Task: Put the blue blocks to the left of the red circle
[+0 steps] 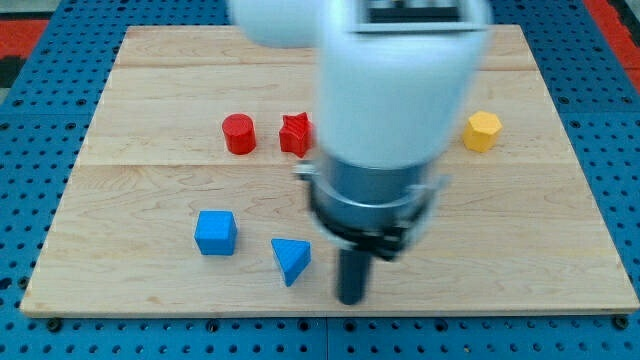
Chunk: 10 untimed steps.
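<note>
Near the view's bottom, my tip rests on the wooden table just right of the blue triangular block, with the blue cube farther left. Both lie below the red circle, beside which a red star-shaped block is partly cut off by the blurred arm. A yellow block sits at right; no claw exists, only the rod.

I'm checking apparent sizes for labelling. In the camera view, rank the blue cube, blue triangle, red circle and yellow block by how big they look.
1. blue cube
2. blue triangle
3. red circle and yellow block: alike, unranked.
Both blue blocks sit nearer the view's bottom, possibly inflating them.
</note>
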Each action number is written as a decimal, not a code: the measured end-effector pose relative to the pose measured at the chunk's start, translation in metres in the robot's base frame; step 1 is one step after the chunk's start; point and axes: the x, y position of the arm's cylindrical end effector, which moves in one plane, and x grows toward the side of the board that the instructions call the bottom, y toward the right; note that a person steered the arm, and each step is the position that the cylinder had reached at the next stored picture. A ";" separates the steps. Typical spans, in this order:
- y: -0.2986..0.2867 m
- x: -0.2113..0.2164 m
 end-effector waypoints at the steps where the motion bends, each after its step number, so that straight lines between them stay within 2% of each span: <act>1: -0.081 -0.039; 2: -0.158 -0.079; 3: -0.169 -0.084; 4: -0.146 -0.059; 5: -0.174 -0.047; 6: -0.217 -0.066; 7: -0.219 -0.114; 8: -0.219 -0.143; 9: -0.248 -0.135; 10: -0.232 -0.164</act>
